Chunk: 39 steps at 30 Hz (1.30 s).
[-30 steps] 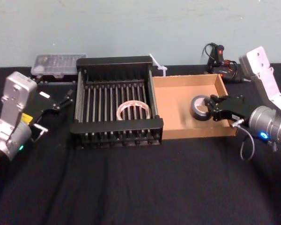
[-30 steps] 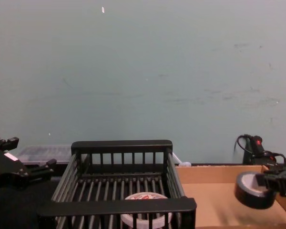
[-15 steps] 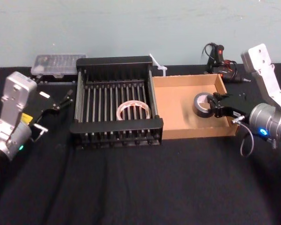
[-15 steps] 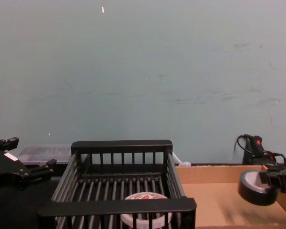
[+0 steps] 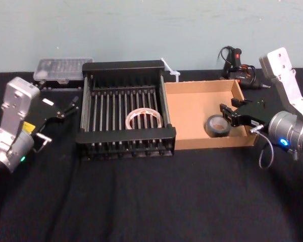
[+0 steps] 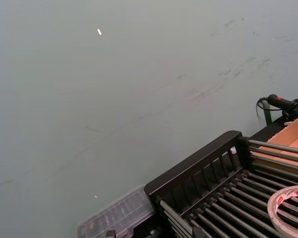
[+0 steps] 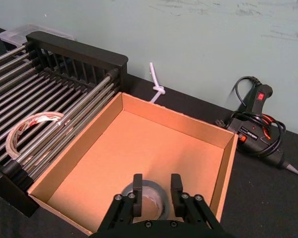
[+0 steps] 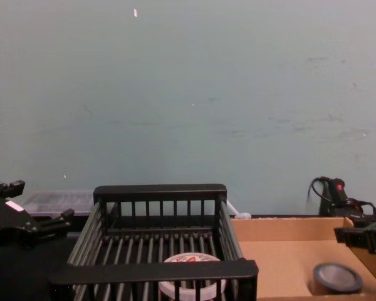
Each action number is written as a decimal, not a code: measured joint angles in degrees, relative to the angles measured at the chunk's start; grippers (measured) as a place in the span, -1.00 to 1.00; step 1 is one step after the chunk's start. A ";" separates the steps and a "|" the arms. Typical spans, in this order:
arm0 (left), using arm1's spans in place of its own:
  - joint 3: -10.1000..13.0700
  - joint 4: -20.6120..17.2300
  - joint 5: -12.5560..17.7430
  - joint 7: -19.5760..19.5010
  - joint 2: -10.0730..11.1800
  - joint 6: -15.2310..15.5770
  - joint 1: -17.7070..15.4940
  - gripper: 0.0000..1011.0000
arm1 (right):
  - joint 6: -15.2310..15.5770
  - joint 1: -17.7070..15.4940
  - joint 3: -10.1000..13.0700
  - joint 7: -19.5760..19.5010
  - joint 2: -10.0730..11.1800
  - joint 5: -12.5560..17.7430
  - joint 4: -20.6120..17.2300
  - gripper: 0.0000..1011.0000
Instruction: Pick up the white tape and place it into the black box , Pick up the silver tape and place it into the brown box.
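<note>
We see the right gripper (image 5: 227, 116) over the right part of the brown box (image 5: 192, 108), its two black fingers (image 7: 137, 190) spread apart and holding nothing. From the right wrist, the fingers stand on either side of the silver tape (image 7: 153, 197) below them. From the chest, the gripper (image 8: 342, 237) hangs above the roll with a clear gap between the two. The silver tape (image 5: 215, 126) lies flat on the cardboard floor near the front right corner, its open centre facing up. The right arm comes in from the right, over the box's side wall.

Just left of the brown box, touching it along one side, is the black box (image 5: 123, 66). The white tape (image 5: 144, 118) lies flat on its bars, toward the front and a little right of the middle, with its red markings facing up.

The left gripper (image 5: 68, 108) is parked beside the black box's left wall, above the black table cloth (image 5: 151, 201). Its fingers are apart and it holds nothing.

Behind it, a clear plastic case (image 5: 63, 68) lies against the pale wall. A white knotted strip (image 5: 170, 70) lies behind the gap between the boxes. A glue gun (image 5: 237, 63) with a coiled black cable lies behind the brown box's far right corner.
</note>
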 joint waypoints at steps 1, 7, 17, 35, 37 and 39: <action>0.00 0.00 0.00 0.00 0.00 0.00 0.00 0.98 | 0.00 -0.01 0.00 0.00 0.00 0.00 0.00 -0.28; 0.00 0.00 0.00 0.00 0.00 0.00 0.00 0.98 | -0.03 -0.04 -0.05 0.04 0.03 0.02 -0.05 0.10; 0.00 0.00 0.00 0.00 0.00 0.00 0.00 0.98 | -0.03 -0.04 -0.07 0.05 0.07 0.03 -0.08 0.71; 0.00 0.00 0.00 0.00 0.00 0.00 0.00 0.98 | -8.39 -3.50 1.89 -7.30 -1.40 -5.90 -1.90 0.98; 0.00 0.00 0.00 0.00 0.00 0.00 0.00 0.98 | -10.80 -4.65 2.58 -9.38 -1.87 -7.39 -2.19 0.98; 0.00 0.00 0.00 0.00 0.00 0.00 0.00 0.98 | -12.36 -5.48 3.02 -10.68 -2.14 -8.34 -2.31 0.98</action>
